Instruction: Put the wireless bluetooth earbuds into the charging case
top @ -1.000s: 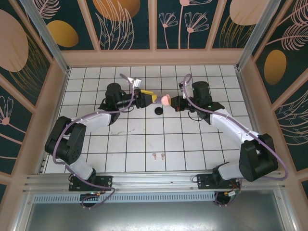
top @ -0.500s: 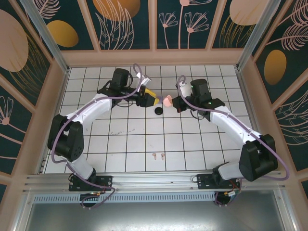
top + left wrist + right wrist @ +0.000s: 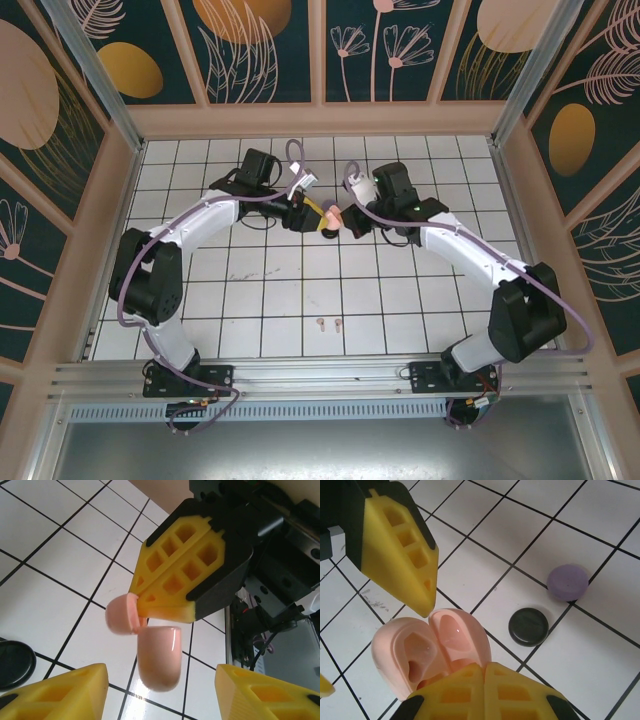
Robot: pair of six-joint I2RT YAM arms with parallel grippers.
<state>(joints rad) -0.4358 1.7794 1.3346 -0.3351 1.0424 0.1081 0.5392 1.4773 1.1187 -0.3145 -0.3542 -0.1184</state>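
My right gripper [image 3: 485, 667] is shut on the rim of an open pink charging case [image 3: 427, 645] and holds it above the tiles. Both earbud wells in the case look empty. In the left wrist view the case [image 3: 159, 655] hangs lid-left below the right gripper's yellow fingers [image 3: 180, 575]. My left gripper [image 3: 161, 680] is open, one finger either side of the case's lower end, touching nothing. From above, the left gripper [image 3: 320, 216] and right gripper [image 3: 348, 220] meet at the case [image 3: 334, 215]. Two pink earbuds [image 3: 329, 323] lie side by side on the near tiles.
A closed black round case [image 3: 528, 626] and a closed lilac one [image 3: 567, 582] lie on the white grid table [image 3: 420, 300] beneath the grippers. The black case [image 3: 12, 662] also sits at the left in the left wrist view. Wooden walls [image 3: 110, 230] ring the table.
Both grippers have shifted only slightly over the table's middle: the left sank a little by the case, the right brought the case a little left. The left jaws have narrowed slightly.
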